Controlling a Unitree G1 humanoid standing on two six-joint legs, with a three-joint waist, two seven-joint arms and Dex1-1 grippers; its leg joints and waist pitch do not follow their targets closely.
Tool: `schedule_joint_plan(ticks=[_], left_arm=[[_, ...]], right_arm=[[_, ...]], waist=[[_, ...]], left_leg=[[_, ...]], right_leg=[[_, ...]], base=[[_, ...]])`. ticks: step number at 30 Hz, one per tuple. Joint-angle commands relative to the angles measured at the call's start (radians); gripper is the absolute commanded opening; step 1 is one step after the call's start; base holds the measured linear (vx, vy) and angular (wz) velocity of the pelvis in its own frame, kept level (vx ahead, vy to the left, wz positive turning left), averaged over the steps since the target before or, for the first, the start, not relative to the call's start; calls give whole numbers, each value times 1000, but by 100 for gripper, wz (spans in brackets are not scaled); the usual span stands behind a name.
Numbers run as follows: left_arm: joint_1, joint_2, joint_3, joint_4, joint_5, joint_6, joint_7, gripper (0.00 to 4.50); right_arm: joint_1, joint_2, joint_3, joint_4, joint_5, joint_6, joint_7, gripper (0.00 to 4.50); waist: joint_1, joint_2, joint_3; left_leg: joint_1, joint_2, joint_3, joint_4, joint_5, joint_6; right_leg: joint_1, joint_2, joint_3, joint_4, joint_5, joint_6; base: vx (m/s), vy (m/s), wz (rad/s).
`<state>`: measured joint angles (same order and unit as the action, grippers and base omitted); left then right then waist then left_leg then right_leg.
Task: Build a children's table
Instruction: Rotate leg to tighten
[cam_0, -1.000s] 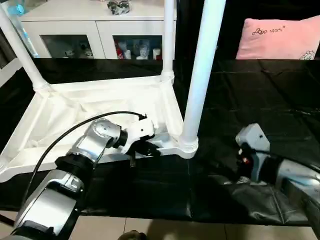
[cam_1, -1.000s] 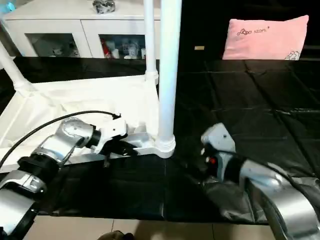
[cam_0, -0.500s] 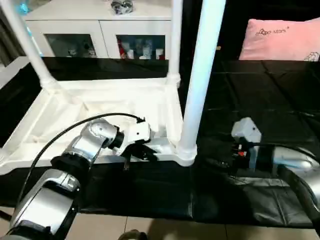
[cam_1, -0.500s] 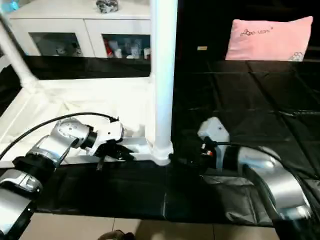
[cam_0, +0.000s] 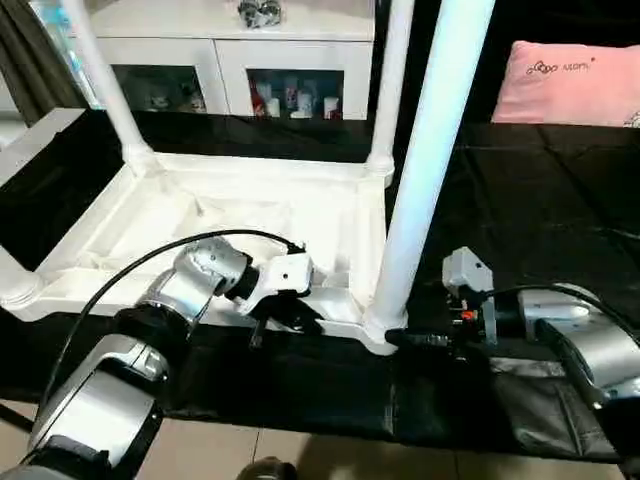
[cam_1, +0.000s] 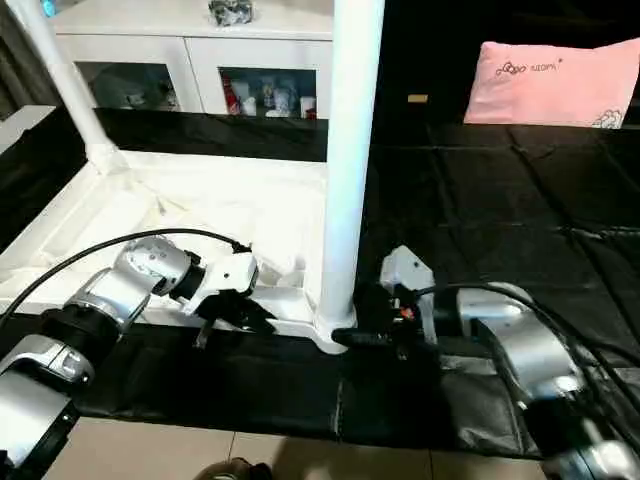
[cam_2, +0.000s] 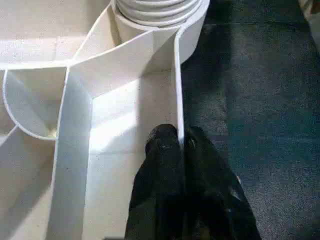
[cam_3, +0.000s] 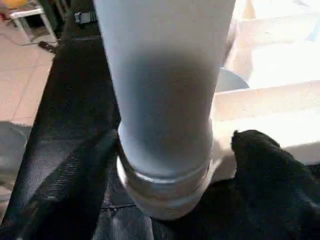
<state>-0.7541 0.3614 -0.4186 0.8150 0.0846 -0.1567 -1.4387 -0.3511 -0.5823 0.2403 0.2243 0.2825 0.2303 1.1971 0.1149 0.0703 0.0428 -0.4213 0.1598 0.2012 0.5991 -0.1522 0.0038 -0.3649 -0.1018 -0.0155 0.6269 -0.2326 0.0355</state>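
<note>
On the black mat (cam_0: 540, 190) lies the upturned tabletop (cam_0: 240, 215). The left gripper (cam_2: 180, 145) pinches its rim wall. The right gripper (cam_3: 170, 150) stands open around the near leg (cam_0: 425, 170)

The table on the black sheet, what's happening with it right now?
The tabletop lies upside down on the black sheet with legs standing in its corner sockets. The left gripper is shut on the tabletop's near rim wall, beside the near leg. The right gripper is at the base of that leg, a black finger on either side of it.

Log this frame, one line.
left gripper: shut on white plastic tabletop rim | right gripper: open around near white tube leg base
</note>
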Motion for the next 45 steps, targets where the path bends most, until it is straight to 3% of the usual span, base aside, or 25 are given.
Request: schedule_joint_plan(ticks=[1,13,20,26,27,28,32,34,36,37,40,42,45], left_arm=[[-36,-10,-25,-12,15,-34,-49,0],[-34,-11,-26,-1,20,-41,-51,0],[-35,-13,-9,26,30,-18,-3,0],[-85,-85,100,89,-10,163,246,0],[-90,-94,111,90,-16,178,269,0],[-97,-105,125,93,-25,203,295,0],[-144,-180,192,113,-51,323,490,0],[-150,-192,196,120,-44,325,533,0],[-156,-207,199,122,-38,332,572,0],[-162,-225,205,125,-29,340,610,0],[-173,-254,216,136,-19,344,668,0],[-172,-256,206,133,-6,349,678,0],[-161,-237,178,130,11,330,667,0]], right_arm=[[-20,4,14,22,-11,-24,26,358],[-44,22,28,86,-27,-68,80,279],[-28,45,1,88,0,-25,60,273],[-19,164,-75,177,-72,-29,-279,272],[-21,178,-83,190,-79,-27,-317,272],[-25,193,-94,204,-81,-17,-353,272],[-64,313,-173,299,-102,37,-653,272],[-72,331,-178,316,-110,38,-697,272],[-82,350,-177,335,-124,36,-740,272],[-91,368,-175,352,-141,31,-773,272],[-105,393,-169,369,-152,20,-791,272],[-114,407,-193,363,-134,23,-803,328],[-117,398,-211,352,-113,14,-786,351]], waist=[[-8,-14,-68],[-9,-18,-65],[-11,-16,-63],[-22,-20,-56],[-36,-21,-55],[-43,-22,-56],[-64,-22,-63],[-69,-24,-68],[-67,-23,-70],[-66,-32,-71],[-62,-25,-69],[-62,-20,-67],[-65,-20,-66]], left_leg=[[50,72,-29,-73,-263,33],[48,74,-30,-76,-279,35],[50,73,-30,-80,-307,25],[53,70,-35,-88,-381,-33],[49,66,-40,-91,-405,-55],[44,66,-43,-95,-395,-56],[41,60,-38,-91,-348,-37],[34,56,-37,-85,-292,-8],[32,54,-30,-74,-212,49],[30,53,-28,-69,-181,74],[34,56,-27,-69,-175,95],[38,61,-30,-75,-206,88],[39,61,-32,-81,-234,70]], right_leg=[[10,-53,15,-68,-36,-313],[8,-55,16,-73,-82,-309],[6,-54,17,-76,-110,-308],[-2,-60,19,-85,-244,-282],[-2,-62,18,-91,-304,-261],[2,-60,15,-90,-301,-246],[-2,-53,13,-84,-170,-264],[5,-53,10,-83,-102,-269],[7,-51,10,-79,6,-284],[10,-51,9,-77,35,-287],[8,-51,7,-81,12,-291],[8,-49,7,-84,-25,-284],[8,-46,6,-84,-38,-278]], base=[[0,0,0],[0,0,0],[0,0,0],[0,0,0],[0,0,0],[0,0,0],[0,0,0],[0,0,0],[0,0,0],[0,0,0],[0,0,0],[0,0,0],[0,0,0]])
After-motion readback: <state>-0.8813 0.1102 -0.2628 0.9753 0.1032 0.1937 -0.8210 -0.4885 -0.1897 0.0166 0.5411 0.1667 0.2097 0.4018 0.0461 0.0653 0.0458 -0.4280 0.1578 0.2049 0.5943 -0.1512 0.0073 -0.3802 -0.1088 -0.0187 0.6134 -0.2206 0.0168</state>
